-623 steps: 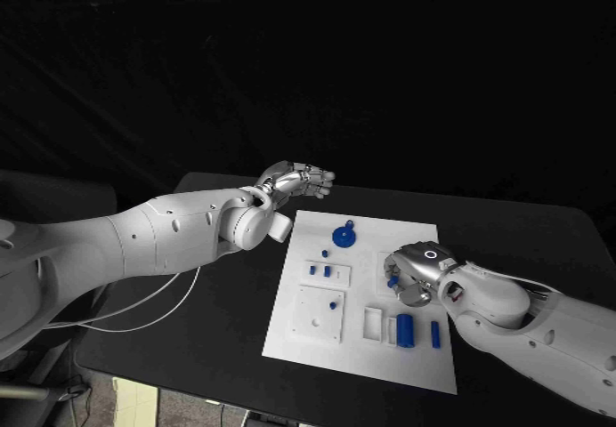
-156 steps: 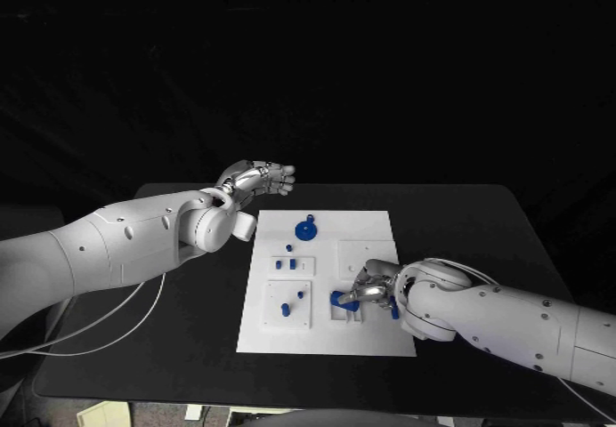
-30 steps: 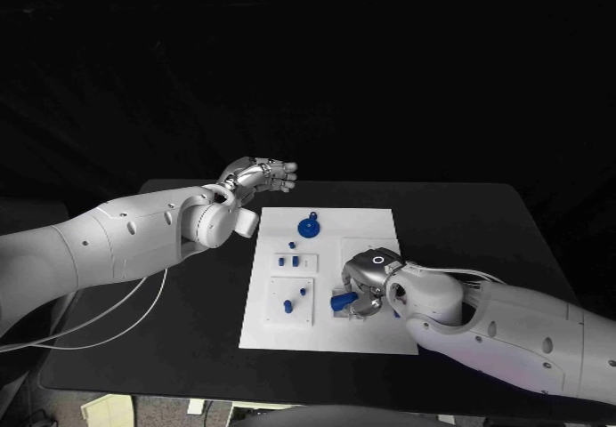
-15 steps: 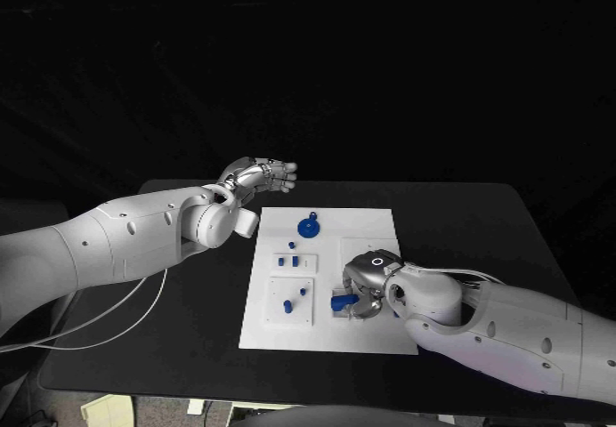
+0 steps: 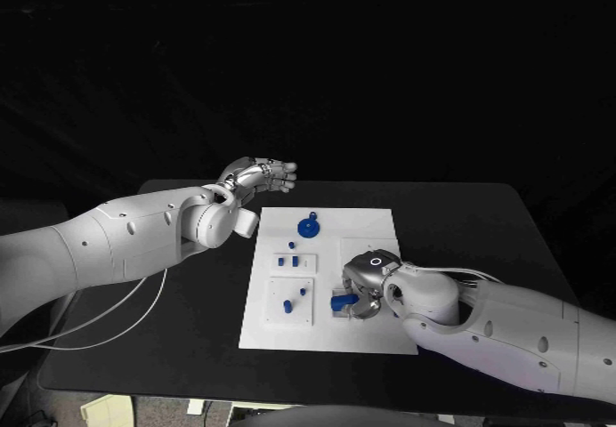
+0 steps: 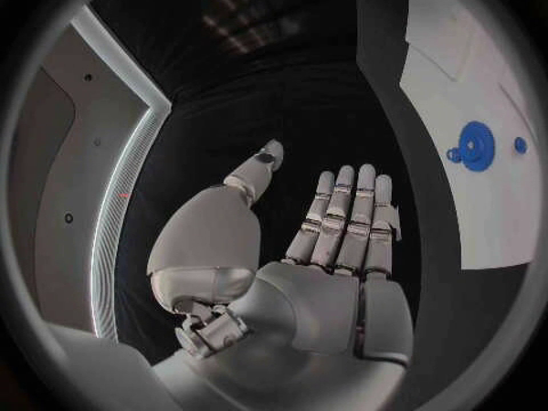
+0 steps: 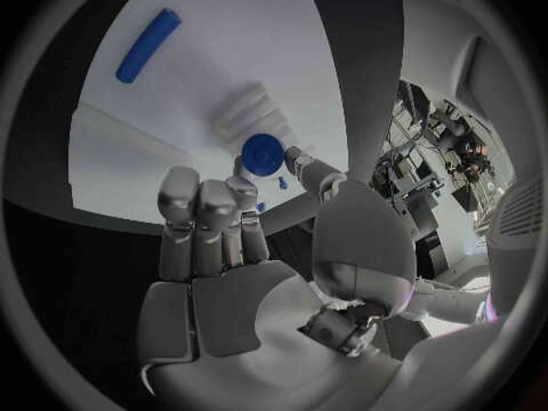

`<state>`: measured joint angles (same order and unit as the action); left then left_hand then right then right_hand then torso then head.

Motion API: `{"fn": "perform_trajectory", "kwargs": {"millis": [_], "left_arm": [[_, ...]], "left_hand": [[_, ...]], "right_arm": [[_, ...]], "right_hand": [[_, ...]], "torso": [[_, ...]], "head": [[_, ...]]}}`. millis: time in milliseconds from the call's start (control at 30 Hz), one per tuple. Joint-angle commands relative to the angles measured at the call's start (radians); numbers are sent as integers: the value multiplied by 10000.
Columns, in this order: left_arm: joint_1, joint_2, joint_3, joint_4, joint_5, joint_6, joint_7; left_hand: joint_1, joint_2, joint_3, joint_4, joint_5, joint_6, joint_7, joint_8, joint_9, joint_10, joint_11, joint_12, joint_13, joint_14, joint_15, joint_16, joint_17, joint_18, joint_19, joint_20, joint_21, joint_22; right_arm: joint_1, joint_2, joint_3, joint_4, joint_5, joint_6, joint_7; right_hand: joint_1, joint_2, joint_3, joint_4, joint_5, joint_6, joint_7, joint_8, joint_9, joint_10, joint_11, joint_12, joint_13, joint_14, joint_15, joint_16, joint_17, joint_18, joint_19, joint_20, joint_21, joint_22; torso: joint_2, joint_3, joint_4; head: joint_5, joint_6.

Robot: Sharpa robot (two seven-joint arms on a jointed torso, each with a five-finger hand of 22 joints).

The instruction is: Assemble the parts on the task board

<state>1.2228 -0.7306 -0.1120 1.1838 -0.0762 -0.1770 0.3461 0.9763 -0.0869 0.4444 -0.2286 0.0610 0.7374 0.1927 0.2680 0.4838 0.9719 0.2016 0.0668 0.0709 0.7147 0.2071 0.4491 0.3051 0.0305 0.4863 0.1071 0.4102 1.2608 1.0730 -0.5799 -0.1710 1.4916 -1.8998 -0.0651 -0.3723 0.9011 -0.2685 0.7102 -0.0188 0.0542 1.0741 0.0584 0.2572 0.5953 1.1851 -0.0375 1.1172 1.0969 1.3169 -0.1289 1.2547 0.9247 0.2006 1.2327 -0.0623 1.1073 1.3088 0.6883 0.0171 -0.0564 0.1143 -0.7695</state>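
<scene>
The white task board [image 5: 328, 336] lies mid-table. My right hand [image 5: 360, 286] is low over its near right part. It pinches a blue cylinder part [image 5: 340, 302] between thumb and fingers; the part's round end [image 7: 263, 152] shows at the fingertips, close to a raised white block [image 7: 246, 111] on the board. A blue bar [image 7: 149, 44] lies loose on the board beyond. My left hand [image 5: 263, 175] hovers off the board's far left corner, and in the left wrist view its fingers [image 6: 348, 215] are straight and hold nothing. A blue disc [image 5: 308, 229] sits at the far end.
Small blue pegs stand in a white sub-plate [image 5: 290, 313] and on a smaller plate [image 5: 294, 261] on the board's left half. The left wrist view shows the board [image 6: 502, 82] with the blue disc [image 6: 476, 144]. Black table surrounds the board.
Over the last second the right hand has shifted only slightly while holding the blue part. Since about five seconds ago its wrist has turned in over the board. The left hand is unmoved.
</scene>
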Motion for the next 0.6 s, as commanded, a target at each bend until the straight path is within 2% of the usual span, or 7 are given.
{"fn": "perform_trajectory", "kwargs": {"millis": [33, 200, 600], "left_arm": [[14, 18, 8, 19, 47, 80, 64], [14, 23, 8, 20, 47, 78, 63], [15, 9, 7, 22, 47, 71, 65]], "left_hand": [[-36, -13, 3, 34, -63, -70, 193, 12, -15, -13, 18, 26, -12, 16, 5, -63, 14, 200, 71, -7, -32, 14], [-34, -12, 4, 35, -63, -66, 192, 16, -14, -13, 17, 26, -12, 16, 4, -64, 16, 200, 72, -8, -35, 16], [-33, -14, 4, 37, -63, -65, 191, 20, -14, -12, 17, 26, -12, 17, 4, -65, 18, 200, 74, -7, -39, 21]], "right_arm": [[-33, 13, -45, -33, -197, 659, -262], [-33, 27, -49, 2, -255, 533, -359], [-35, -6, -49, 103, -269, 303, -436]], "right_hand": [[-204, -62, 8, 103, -51, 216, 158, 42, -30, 82, 16, -35, 11, 1, -63, 59, 10, 612, 10, 60, 71, 164], [-371, -149, 69, 232, -51, 234, 151, 34, -67, 87, 8, -42, 24, -7, -73, 62, 10, 612, -4, 48, 88, 161], [-494, -98, 218, 382, -50, 282, 135, 45, -102, 117, -8, -42, 41, -8, -88, 69, 11, 612, -1, 26, 106, 151]], "torso": [[1, 4, -1], [2, 5, -5], [6, 5, -1]], "head": [[-10, -12], [-12, -11], [-16, -18]]}}
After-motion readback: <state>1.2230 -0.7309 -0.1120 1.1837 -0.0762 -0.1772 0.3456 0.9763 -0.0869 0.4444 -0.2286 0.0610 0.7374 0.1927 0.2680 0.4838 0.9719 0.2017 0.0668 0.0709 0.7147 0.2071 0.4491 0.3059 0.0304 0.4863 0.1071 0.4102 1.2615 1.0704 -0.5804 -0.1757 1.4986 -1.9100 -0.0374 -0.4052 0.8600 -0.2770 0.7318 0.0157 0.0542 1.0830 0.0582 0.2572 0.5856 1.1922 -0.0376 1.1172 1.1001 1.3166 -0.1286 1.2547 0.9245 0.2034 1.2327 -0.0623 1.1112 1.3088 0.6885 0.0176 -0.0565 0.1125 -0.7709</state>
